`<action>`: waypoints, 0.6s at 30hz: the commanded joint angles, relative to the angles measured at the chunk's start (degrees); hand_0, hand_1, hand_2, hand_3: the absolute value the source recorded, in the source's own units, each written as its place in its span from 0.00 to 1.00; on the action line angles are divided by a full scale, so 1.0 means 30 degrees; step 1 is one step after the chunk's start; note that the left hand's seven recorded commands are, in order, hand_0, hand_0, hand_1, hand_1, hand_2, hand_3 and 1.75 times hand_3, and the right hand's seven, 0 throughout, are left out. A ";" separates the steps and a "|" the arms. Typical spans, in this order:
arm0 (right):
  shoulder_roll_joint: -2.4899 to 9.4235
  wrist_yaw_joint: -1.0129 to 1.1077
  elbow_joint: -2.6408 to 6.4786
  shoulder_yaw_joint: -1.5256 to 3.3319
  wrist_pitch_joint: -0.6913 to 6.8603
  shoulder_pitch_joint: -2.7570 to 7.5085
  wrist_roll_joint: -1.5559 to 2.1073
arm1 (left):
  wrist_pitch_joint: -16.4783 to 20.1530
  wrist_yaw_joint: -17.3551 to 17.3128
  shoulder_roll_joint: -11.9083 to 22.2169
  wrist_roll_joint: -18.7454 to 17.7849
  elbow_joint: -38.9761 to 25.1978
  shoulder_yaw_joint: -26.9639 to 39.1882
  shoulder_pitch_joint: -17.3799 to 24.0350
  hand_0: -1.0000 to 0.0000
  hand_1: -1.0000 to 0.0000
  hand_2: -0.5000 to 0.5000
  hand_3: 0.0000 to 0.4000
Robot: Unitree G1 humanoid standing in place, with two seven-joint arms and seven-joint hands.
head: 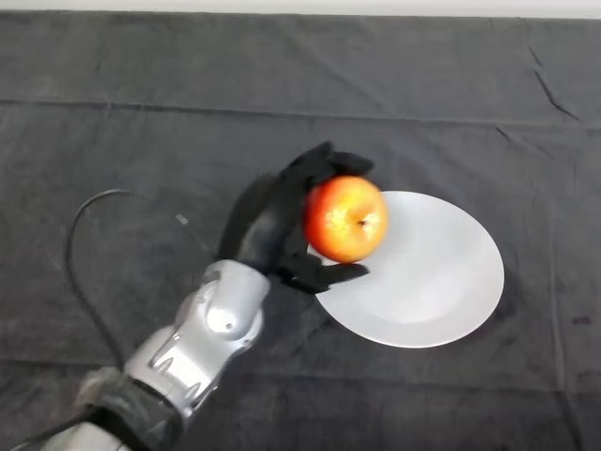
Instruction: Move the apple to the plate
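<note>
Robot hand (274,224), black at the end of the silver-grey left arm, is curled round the apple (345,218): fingers wrap over its far side and the thumb tucks under its near side, so the fruit sits clamped in the grip on the side of the palm that faces the plate (441,291). The apple is red with a yellow patch, its stem dimple turned up and slightly toward the plate, and it appears to be held off the counter (141,132), overlapping the plate's nearest rim as seen from above. The one relation that matters here is that the white plate lies directly beyond the apple, on the side away from the arm and a little nearer the robot's body than the fingertips; its open middle is just past the fruit, with most of the dish bare. The apple is roundish, so no long axis constrains how it is set down. By my judgement the carry is nearly finished: a short reach onward over the rim, then a lowering and a release, would complete the task. Room is generous, since the dark cloth around the plate holds nothing else in view; the main risk is releasing too near the rim, where the apple could roll off.
</note>
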 commanded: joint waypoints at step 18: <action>-0.0086 -0.0001 -0.0613 -0.0134 -0.0083 -0.0106 0.0211 | -0.2241 0.0480 -0.0687 -0.2005 0.4704 -0.4096 -0.2500 0.00 0.00 0.50 1.00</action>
